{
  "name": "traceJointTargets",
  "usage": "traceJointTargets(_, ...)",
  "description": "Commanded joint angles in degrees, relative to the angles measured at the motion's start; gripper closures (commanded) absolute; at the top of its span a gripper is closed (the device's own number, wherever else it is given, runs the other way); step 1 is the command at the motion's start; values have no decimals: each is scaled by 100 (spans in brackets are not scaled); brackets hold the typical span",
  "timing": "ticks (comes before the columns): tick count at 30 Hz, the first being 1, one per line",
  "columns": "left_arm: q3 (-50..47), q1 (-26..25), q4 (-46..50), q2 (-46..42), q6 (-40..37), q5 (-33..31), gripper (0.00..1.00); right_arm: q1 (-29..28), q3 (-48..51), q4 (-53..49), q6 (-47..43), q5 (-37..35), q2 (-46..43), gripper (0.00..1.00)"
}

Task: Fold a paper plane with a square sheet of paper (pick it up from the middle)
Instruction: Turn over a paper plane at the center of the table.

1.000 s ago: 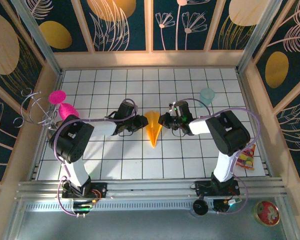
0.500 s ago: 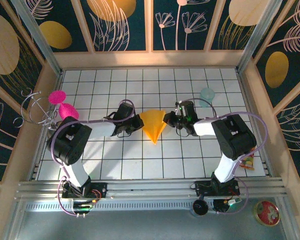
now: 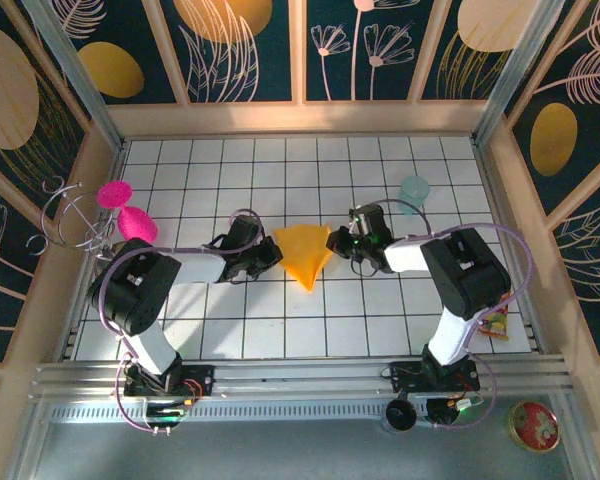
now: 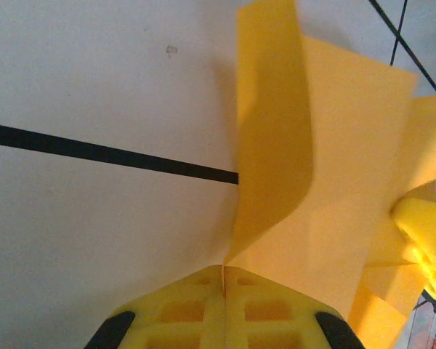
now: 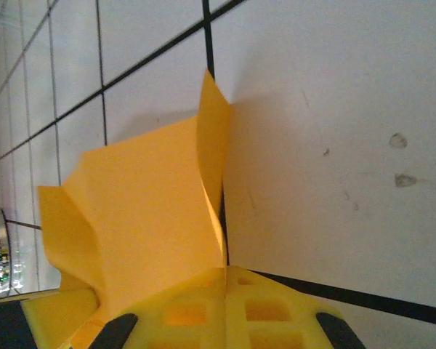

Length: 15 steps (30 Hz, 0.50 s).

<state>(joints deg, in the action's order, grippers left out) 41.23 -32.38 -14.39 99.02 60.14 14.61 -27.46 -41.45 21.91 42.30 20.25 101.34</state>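
The orange-yellow paper plane lies spread as a pointed kite on the white grid table, its tip toward me. My left gripper is shut on its left corner; in the left wrist view the paper rises out of the closed yellow fingertips. My right gripper is shut on the right corner, and the right wrist view shows the sheet pinched between closed yellow fingertips. Both flaps curl upward from the table.
A pale teal cup stands behind the right arm. Pink objects and a wire rack sit at the left edge. A red-and-yellow snack packet lies at the right. Wooden walls surround the table.
The narrow folded dart has been pulled open into a wide kite. My left gripper closed on its left corner and both grippers moved apart.
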Motion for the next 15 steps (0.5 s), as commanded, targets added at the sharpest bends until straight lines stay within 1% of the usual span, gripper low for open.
traceJointTargets(1,36,-28,-182,18,60,133,100,-40,-208,-410,-106,-328,21,92)
traceJointTargets(2,60,-31,-133,-15,15,106,100,-40,-226,-486,-125,-390,-79,87)
traceJointTargets(4,131,-31,-29,-50,-81,77,100,-44,-273,-704,-188,-610,-414,73)
traceJointTargets(6,191,-26,30,-45,-141,135,100,-53,-331,-919,-346,-861,-822,62)
traceJointTargets(8,219,-27,34,-49,-160,200,100,-89,-427,-1159,-559,-1173,-1174,53)
traceJointTargets(10,236,-31,17,-49,-176,226,100,-179,-557,-1355,-725,-1360,-1381,48)
traceJointTargets(13,254,-23,27,-49,-182,234,100,-455,-750,-1584,-815,-1489,-1320,47)
traceJointTargets(15,255,-25,16,-49,-169,252,100,-754,-855,-1701,-820,-1586,-1183,47)
